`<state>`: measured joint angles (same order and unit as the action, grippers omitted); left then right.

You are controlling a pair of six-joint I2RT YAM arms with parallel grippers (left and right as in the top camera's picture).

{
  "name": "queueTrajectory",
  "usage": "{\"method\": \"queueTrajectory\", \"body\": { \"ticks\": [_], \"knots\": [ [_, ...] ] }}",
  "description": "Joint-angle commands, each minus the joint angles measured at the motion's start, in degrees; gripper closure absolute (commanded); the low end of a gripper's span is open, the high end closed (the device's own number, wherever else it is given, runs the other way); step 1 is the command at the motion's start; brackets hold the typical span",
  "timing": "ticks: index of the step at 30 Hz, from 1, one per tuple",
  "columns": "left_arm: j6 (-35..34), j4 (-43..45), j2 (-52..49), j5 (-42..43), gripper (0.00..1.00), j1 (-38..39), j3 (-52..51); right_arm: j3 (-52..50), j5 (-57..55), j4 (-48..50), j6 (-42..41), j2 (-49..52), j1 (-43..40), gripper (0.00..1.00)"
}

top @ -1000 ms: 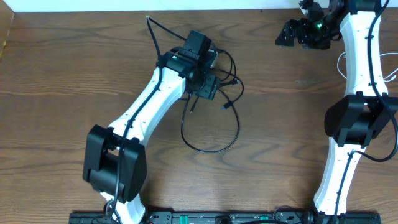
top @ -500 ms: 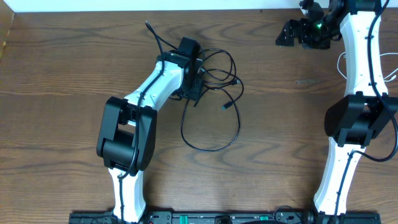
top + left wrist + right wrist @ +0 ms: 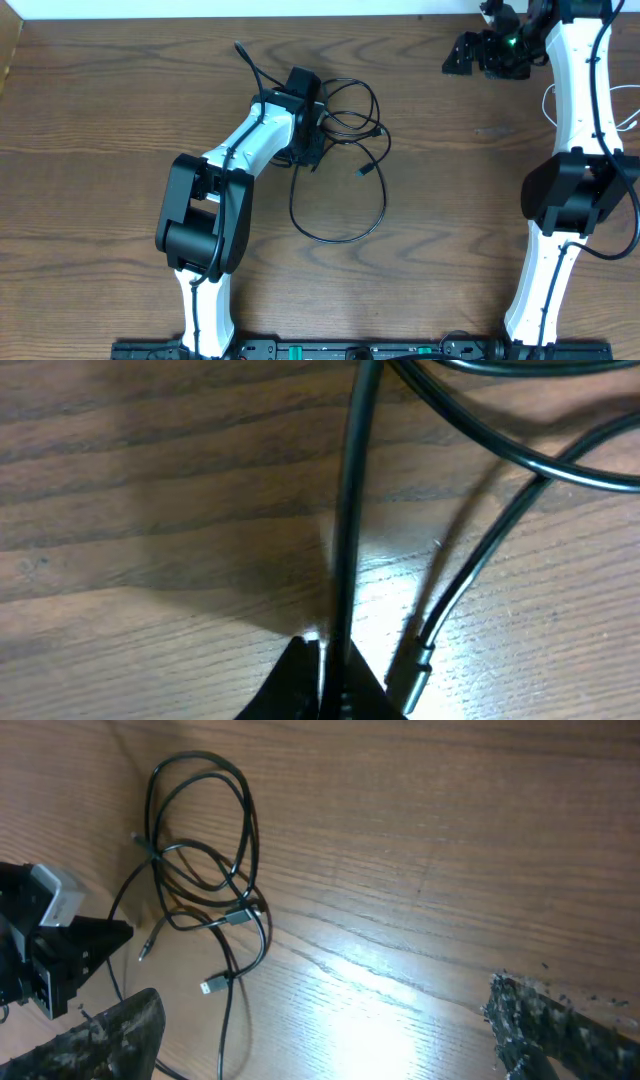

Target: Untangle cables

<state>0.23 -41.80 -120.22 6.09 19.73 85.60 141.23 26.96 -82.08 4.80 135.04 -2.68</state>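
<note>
Left gripper (image 3: 325, 665), clamped on one black strand of the cables (image 3: 235, 915), had that strand running lengthwise straight beyond its tips, the tangle lying just beside it and well apart from the wide-spread right gripper (image 3: 465, 55).

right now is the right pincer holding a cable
No, the right pincer stands open and empty, apart from the cables.

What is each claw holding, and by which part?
Left claw: a black cable, pinched on a straight stretch of its cord. Right claw: open, empty.
</note>
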Motion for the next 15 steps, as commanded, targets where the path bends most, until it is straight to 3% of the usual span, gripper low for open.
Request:
{"method": "queueTrajectory", "body": {
  "ticks": [1, 5, 7, 15],
  "knots": [
    [0.17, -0.98, 1.09, 0.31, 0.92, 0.11, -0.11, -0.35, -0.07, -0.17, -0.44, -0.87, 1.09, 0.01],
    [0.17, -2.36, 7.45, 0.33, 0.92, 0.11, 1.95, -0.35, -0.07, -0.17, -0.33, -0.87, 1.95, 0.01],
    [-0.09, -1.88, 16.96, 0.39, 0.92, 0.11, 3.06, -0.35, -0.07, -0.2, 0.46, -0.87, 2.84, 0.01],
    [-0.46, 1.73, 39.5, 4.63, 0.93, 0.13, 3.08, -0.35, -0.07, 0.28, 0.44, -0.87, 3.91, 0.01]
  ]
}}
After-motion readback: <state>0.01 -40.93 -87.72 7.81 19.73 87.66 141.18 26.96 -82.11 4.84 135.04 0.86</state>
